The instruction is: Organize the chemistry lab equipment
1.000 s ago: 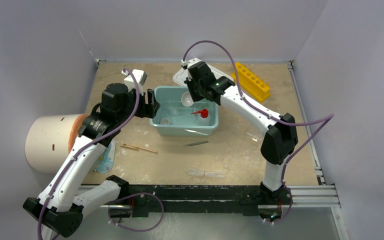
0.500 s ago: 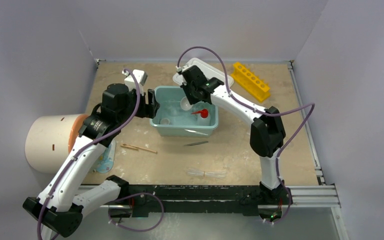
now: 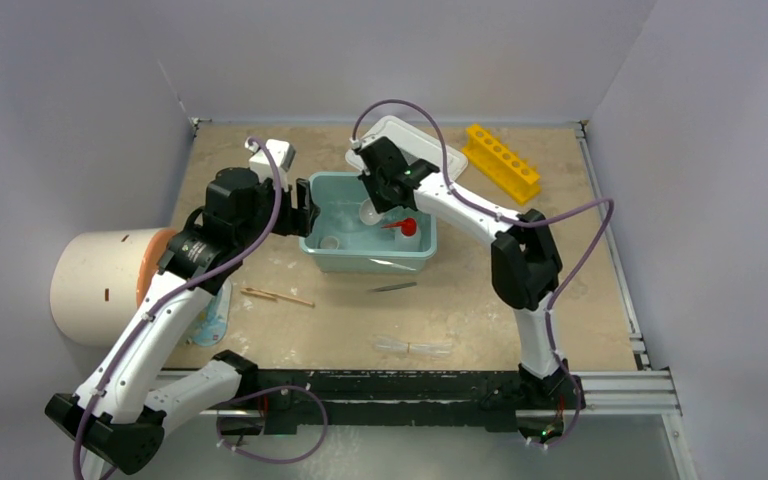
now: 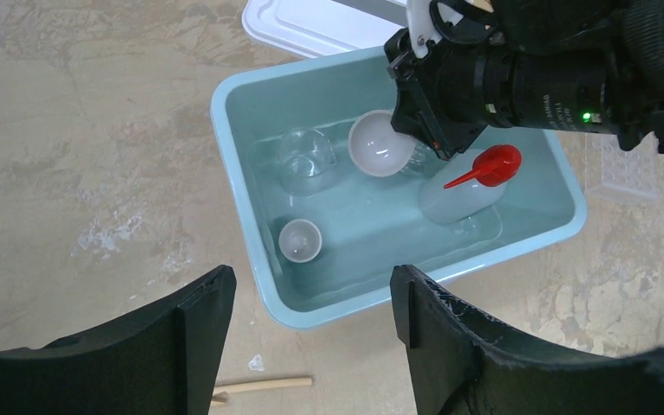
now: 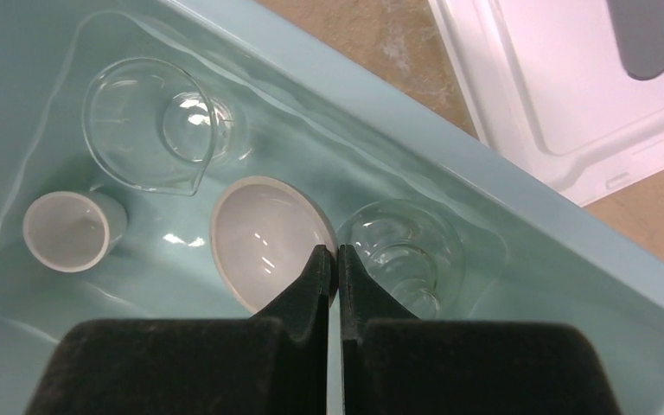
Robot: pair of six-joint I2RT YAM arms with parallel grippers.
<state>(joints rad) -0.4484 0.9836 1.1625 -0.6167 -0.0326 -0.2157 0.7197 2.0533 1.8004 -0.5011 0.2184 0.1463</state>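
My right gripper [image 5: 337, 252] is shut on the rim of a white bowl [image 5: 264, 238], holding it tilted inside the teal tub [image 3: 370, 262]. In the tub lie a clear squeeze bottle [image 4: 462, 194] with a red nozzle, a smaller white bowl [image 4: 300, 239] and two clear glass vessels [image 5: 151, 125]. My left gripper [image 4: 313, 285] hangs open above the tub's near left corner, nothing between its fingers. On the table in front of the tub lie metal tweezers [image 3: 392, 287], wooden sticks [image 3: 277, 295] and clear tubes [image 3: 415, 347].
The tub's white lid [image 3: 400, 135] lies behind it, with a yellow rack [image 3: 503, 160] to its right. A big cream cylinder [image 3: 95, 285] lies at the left edge, a small clear piece with blue [image 3: 210, 318] beside it. Walls close in three sides.
The right arm has carried the white bowl a little left and down into the tub, its elbow folding inward. The left arm has stayed still.
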